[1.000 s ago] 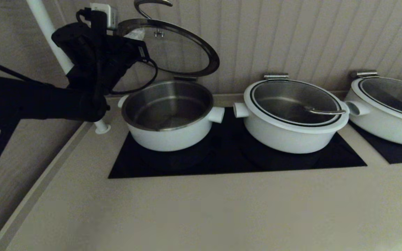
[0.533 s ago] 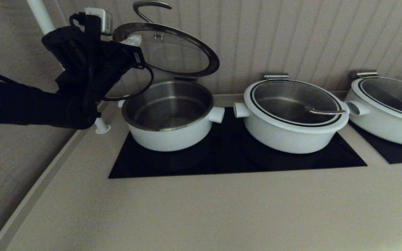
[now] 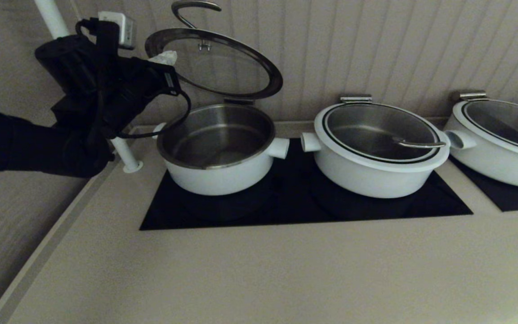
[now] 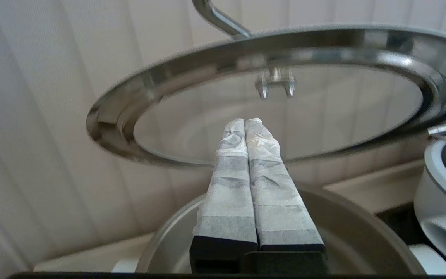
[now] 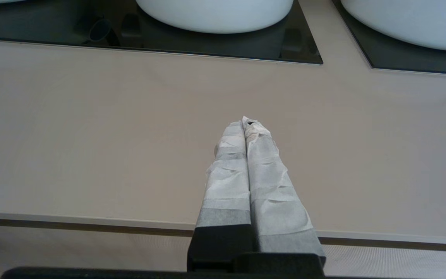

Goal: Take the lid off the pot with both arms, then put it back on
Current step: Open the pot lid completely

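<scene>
Over the leftmost pot (image 3: 216, 150) the lid (image 3: 214, 63) stands tilted up, hinged at the back edge, so the steel inside of the pot is open to view. No brand, label or writing readable anywhere, as far as I can see. The lid's handle (image 3: 191, 9) gets cut off at the top of the left wrist view. The left gripper (image 4: 245, 123) sits just by the lid's left rim, jaws pressed together with the taped fingertips (image 4: 259, 135) meeting and nothing between them; can't tell if they touch the glass. The right gripper (image 5: 246, 123) is out of the head view, hanging over the beige surface (image 5: 91, 135) in front of the black cooktop (image 5: 207, 46), jaws pressed together too, holding nothing.
</scene>
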Tool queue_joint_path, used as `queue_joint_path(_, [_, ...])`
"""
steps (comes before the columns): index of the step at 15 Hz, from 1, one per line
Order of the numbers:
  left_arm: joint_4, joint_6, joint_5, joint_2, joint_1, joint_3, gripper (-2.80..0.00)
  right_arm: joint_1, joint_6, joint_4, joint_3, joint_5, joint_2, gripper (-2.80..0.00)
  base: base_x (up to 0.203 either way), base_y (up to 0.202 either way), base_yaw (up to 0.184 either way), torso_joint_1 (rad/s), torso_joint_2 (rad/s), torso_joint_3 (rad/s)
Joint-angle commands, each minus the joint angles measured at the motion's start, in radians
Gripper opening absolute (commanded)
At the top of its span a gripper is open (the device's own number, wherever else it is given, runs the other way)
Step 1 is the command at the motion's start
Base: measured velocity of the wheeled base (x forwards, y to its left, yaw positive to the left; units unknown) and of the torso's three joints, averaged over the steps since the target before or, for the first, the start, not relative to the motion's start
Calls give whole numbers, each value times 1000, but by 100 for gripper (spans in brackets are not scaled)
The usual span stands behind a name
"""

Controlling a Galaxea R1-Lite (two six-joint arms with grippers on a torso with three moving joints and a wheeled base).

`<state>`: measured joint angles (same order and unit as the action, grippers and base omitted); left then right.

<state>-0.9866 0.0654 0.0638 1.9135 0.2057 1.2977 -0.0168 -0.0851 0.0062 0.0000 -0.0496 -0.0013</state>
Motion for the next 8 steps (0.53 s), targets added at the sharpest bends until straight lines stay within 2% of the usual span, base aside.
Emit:
queue_joint_path(1, [-6, 2, 1, -43, 1, -47, -280, 0, -1, 0, 0, -1, 1, -280, 0, 0, 0, 0, 0, 0])
queue_joint_path(4, [-15, 2, -1, -112, 0, -147, -280, 0, -1, 0, 0, -1, 1, -280, 0, 0, 0, 0, 0, 0])
queue_joint_path(6, [-82, 1, -7, -135, 0, -207, -280, 0, -1, 0, 0, -1, 1, -280, 0, 0, 0, 0, 0, 0])
queue_joint_path(8, [-102, 1, -10, -165, 0, -255, -280, 0, -1, 0, 0, -1, 1, -280, 0, 0, 0, 0, 0, 0])
